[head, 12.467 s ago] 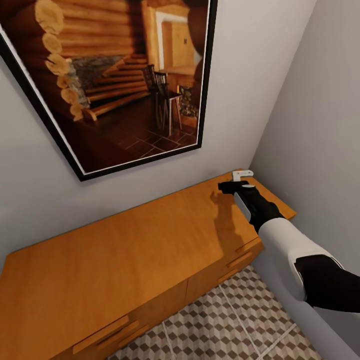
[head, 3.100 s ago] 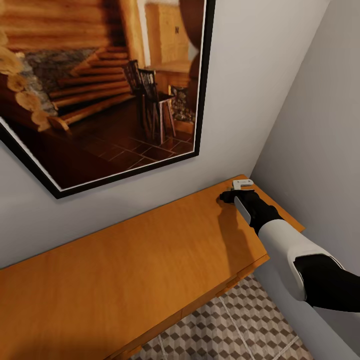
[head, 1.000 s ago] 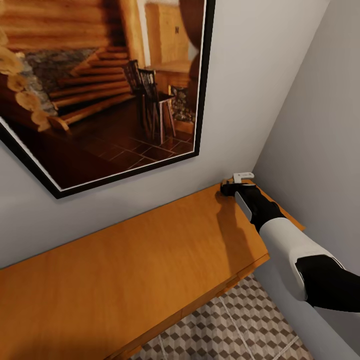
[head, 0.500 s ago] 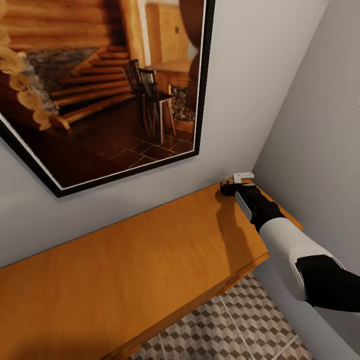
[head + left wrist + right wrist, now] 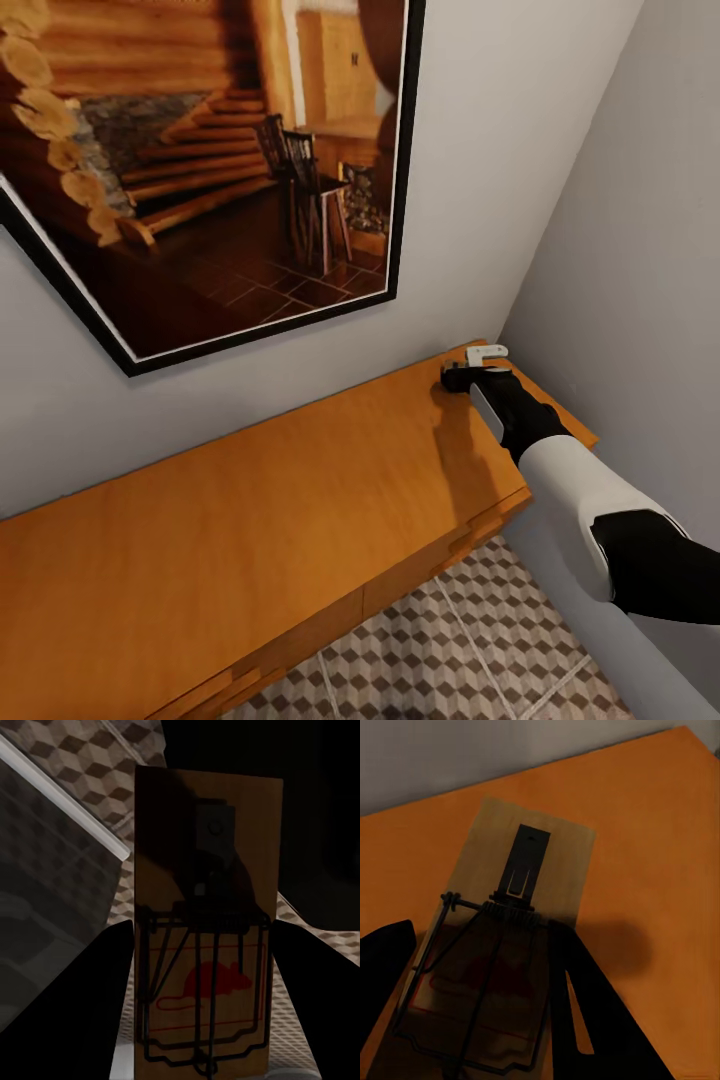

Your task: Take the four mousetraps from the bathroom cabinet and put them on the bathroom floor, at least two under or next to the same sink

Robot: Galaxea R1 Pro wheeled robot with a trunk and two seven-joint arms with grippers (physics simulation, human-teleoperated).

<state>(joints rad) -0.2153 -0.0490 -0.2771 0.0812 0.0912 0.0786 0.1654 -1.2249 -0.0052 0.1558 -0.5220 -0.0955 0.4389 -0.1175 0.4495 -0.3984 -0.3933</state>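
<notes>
The right gripper [image 5: 470, 375] reaches over the far right corner of the cabinet [image 5: 300, 500], close to where the two walls meet, and in the right wrist view a mousetrap [image 5: 502, 937] sits between its two dark fingers [image 5: 585, 1012]. One finger lies along each long side of the plate, the wire frame and red mouse print nearest the wrist and the metal tab end pointing out past the fingertips. The jaws are open around this mousetrap, whose far end projects over the orange-brown cabinet top; whether the plate rests on the wood or is just clear of it cannot be told. The left wrist view shows a second mousetrap [image 5: 204, 930] standing lengthwise between the dark fingers [image 5: 75, 1020] of the left gripper [image 5: 202, 1050], one finger on each long edge, wire loops and red mouse print close to the wrist, the metal tab end reaching beyond the tips. Those jaws are closed on it, gripping the plate by its sides. Beyond that trap lies the cube-patterned bathroom floor [image 5: 82, 772]. A large framed picture [image 5: 200, 170] hangs on the wall above the cabinet.
</notes>
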